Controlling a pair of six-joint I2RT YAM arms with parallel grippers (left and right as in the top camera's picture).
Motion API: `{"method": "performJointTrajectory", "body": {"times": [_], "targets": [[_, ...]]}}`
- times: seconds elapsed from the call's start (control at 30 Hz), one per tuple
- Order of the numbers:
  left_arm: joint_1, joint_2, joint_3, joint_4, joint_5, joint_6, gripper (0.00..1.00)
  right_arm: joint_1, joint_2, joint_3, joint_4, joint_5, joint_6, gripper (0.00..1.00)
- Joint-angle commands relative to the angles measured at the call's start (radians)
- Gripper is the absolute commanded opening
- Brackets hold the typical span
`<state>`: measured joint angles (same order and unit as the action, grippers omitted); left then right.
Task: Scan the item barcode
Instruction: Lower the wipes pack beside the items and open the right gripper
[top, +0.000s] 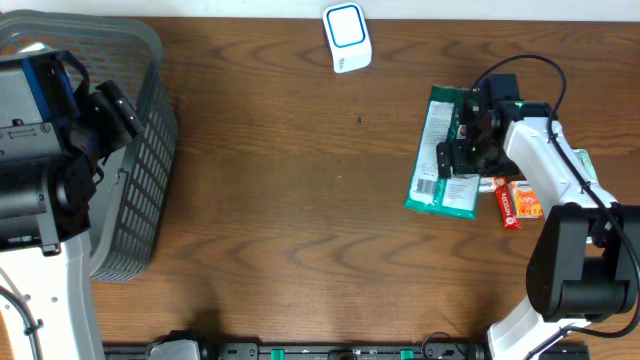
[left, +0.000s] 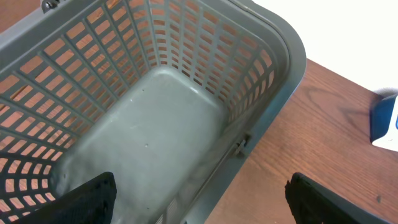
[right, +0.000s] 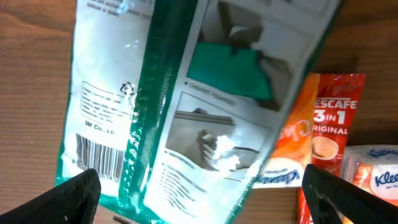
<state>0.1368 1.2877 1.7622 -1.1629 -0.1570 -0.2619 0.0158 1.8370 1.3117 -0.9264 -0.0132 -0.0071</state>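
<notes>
A dark brown wooden table (top: 300, 200), wavy in grain, is seen beneath the jaws of the right gripper (right: 208, 202). Ahead of the jaws of the left gripper (left: 205, 205), its edge is met by a plain white surface (left: 348, 25). Soft, even light is cast on the wood.

Mock shop checkout, grey shopping basket (top: 150, 160), white scanner (top: 347, 37), packaged goods (top: 437, 150), wooden table (top: 290, 200)

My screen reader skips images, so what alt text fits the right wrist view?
A green-and-white packet lies on the wooden table, filling most of the view, its barcode at lower left. The right gripper is open, its black fingers wide apart at the bottom corners. A red-orange coffee sachet and a Kleenex pack sit at right.
</notes>
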Motion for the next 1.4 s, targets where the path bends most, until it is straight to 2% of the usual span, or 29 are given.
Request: {"method": "performJointTrajectory", "body": {"times": [0.0, 0.23, 1.37], "targets": [[0.004, -0.001, 0.007, 0.000, -0.009, -0.002, 0.88, -0.008, -0.002, -0.006, 0.003, 0.029, -0.009, 0.99], [0.004, -0.001, 0.007, 0.000, -0.009, -0.002, 0.88, -0.008, -0.002, -0.006, 0.007, 0.145, -0.009, 0.99], [0.004, -0.001, 0.007, 0.000, -0.009, -0.002, 0.88, -0.008, -0.002, -0.006, 0.007, 0.143, -0.009, 0.99]]}}
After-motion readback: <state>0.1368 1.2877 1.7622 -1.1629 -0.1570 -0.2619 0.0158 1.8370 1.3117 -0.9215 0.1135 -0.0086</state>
